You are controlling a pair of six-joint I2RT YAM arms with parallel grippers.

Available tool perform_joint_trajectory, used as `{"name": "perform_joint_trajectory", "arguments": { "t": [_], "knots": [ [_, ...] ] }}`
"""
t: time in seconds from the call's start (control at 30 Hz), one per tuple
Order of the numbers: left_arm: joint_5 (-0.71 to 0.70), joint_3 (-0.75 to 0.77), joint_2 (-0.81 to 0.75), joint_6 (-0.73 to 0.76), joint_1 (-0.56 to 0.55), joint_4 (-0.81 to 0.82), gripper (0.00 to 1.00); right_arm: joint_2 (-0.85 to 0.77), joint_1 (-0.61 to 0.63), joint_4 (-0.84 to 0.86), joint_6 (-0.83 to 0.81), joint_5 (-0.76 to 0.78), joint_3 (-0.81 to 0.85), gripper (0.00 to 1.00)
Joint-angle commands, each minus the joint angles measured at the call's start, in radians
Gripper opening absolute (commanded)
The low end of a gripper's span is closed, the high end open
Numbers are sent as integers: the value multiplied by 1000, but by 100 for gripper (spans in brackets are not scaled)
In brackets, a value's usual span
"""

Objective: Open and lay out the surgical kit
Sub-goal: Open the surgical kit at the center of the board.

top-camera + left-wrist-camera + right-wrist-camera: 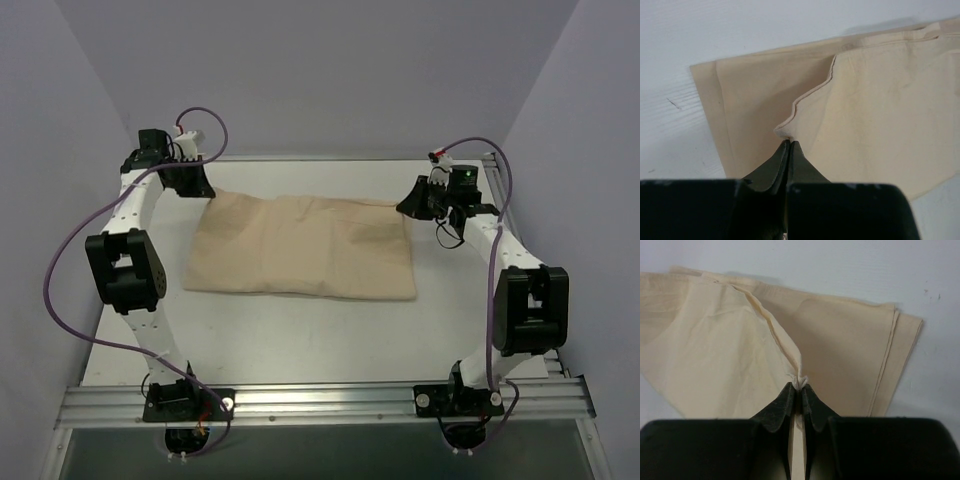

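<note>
The beige cloth wrap [300, 255] of the surgical kit lies on the white table, still covering its contents; the steel tray, tweezers, clamps, gauze and packets are hidden. My left gripper [190, 175] is at the wrap's far left corner. In the left wrist view it [789, 142] is shut on a corner of the top cloth layer [880, 110], lifted off the lower layer. My right gripper [432, 200] is at the far right corner. In the right wrist view it [800, 386] is shut on a bunched corner of the top layer [715, 355].
The white table [300, 330] is bounded by purple-grey walls at the back and both sides. An aluminium rail [320, 400] carrying the arm bases runs along the near edge. Purple cables loop beside each arm.
</note>
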Motion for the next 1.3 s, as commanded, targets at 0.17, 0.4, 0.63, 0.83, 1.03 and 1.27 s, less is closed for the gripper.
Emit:
{"name": "perform_joint_trajectory", "arguments": {
  "t": [0.17, 0.4, 0.63, 0.83, 1.03, 1.27],
  "knots": [
    [197, -174, -214, 140, 50, -64, 2, -269, 14, -202, 37, 42, -164, 0],
    [248, -391, -403, 354, 173, -291, 2, -451, 23, -390, 145, 168, -356, 0],
    [49, -609, -670, 681, 216, -560, 2, -666, 117, -587, 349, 326, -439, 0],
    [-112, -793, -796, 847, 219, -718, 2, -766, 198, -719, 415, 392, -453, 0],
    [-238, -829, -899, 916, 242, -755, 2, -880, 240, -934, 409, 409, -450, 0],
    [-262, -786, -948, 987, 243, -839, 2, -961, 273, -1085, 412, 486, -356, 0]
  ]
}}
